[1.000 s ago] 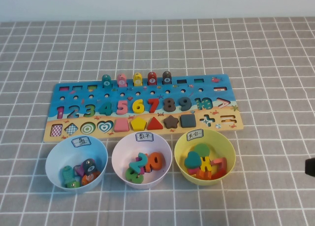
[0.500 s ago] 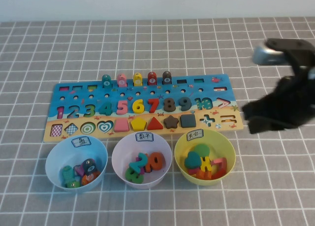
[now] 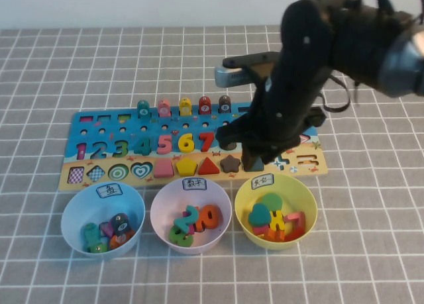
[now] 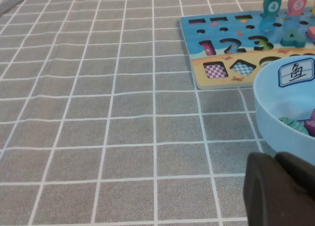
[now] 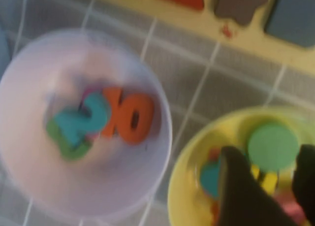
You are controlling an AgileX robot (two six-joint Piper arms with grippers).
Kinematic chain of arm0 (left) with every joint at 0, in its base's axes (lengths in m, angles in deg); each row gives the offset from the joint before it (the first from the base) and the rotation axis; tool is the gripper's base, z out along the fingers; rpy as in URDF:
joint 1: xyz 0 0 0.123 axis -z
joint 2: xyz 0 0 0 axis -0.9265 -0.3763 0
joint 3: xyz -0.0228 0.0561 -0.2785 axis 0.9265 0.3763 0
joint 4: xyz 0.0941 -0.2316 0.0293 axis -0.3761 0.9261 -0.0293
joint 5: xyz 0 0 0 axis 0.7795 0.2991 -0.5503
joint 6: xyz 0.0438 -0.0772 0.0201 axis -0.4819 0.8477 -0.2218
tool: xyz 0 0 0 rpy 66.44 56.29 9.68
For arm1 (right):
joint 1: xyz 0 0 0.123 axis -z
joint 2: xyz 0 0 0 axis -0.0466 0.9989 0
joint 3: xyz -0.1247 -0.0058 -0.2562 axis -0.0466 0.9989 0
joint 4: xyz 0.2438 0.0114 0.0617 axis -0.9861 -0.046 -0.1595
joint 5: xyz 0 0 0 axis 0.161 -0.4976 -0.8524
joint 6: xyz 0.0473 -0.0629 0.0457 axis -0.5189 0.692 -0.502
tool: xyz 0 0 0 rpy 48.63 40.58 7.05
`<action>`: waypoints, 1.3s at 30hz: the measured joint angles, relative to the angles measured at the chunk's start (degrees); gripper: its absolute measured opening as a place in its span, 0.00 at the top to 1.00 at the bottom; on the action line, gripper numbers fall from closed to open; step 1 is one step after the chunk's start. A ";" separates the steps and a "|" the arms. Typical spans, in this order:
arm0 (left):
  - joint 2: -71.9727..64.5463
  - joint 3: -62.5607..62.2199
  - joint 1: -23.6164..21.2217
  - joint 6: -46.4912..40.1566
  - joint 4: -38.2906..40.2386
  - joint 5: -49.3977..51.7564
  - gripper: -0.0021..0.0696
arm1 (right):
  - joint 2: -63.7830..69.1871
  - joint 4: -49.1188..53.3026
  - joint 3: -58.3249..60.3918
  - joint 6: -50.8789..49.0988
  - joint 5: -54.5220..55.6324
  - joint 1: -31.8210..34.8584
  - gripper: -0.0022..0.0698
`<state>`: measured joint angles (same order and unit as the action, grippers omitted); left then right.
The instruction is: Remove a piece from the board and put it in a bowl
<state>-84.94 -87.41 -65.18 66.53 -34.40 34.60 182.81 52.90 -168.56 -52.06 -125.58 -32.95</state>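
The board (image 3: 106,122) lies across the middle of the table. The slate-grey square piece (image 5: 295,14) sits in its slot on the tan strip, beside the brown star (image 5: 240,4). In the high view my right arm hides most of it. The yellow-green bowl (image 3: 310,201) stands in front of the board and holds several shape pieces. My right gripper (image 5: 273,186) is open and empty, low over the bowl's (image 5: 182,177) far side, just short of the piece. My left gripper (image 4: 280,191) shows only in the left wrist view, shut and empty beside the blue bowl.
A light blue bowl (image 3: 69,211) and a pale pink bowl (image 3: 159,204), both with pieces inside, stand left of the yellow-green one. Fish pegs (image 3: 185,106) stand upright along the board's far edge. A grey checked cloth (image 3: 371,251) covers the table.
My right arm has swung in from the right edge of the table to over the board's right end and the yellow-green bowl. Nothing on the board or in the bowls has moved.
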 joint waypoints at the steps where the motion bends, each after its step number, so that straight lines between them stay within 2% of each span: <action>1: 0.00 0.00 0.00 0.00 0.00 0.00 0.98 | 1.97 0.30 -1.71 -0.26 -0.14 0.00 0.66; 3: 0.00 0.00 0.00 0.00 0.00 0.00 0.98 | 5.40 1.51 -5.56 -2.57 -0.28 0.00 0.59; 6: 0.00 0.00 0.00 0.00 0.00 0.00 0.98 | 8.83 3.47 -9.70 -4.44 -0.52 0.00 0.55; 16: 0.00 0.00 0.00 0.00 0.00 0.00 0.98 | 10.88 5.21 -11.90 -7.12 -0.78 0.54 0.53; 25: 0.00 0.00 0.00 0.00 0.00 0.00 0.98 | 13.84 5.42 -12.21 -7.57 -0.86 1.18 0.47; 39: 0.00 0.00 0.00 0.00 0.00 0.00 0.98 | 16.63 5.45 -12.35 -8.19 -0.86 1.28 0.46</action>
<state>-84.94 -87.41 -65.18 66.53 -34.40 34.60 199.44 58.35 -180.91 -60.24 -126.44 -31.67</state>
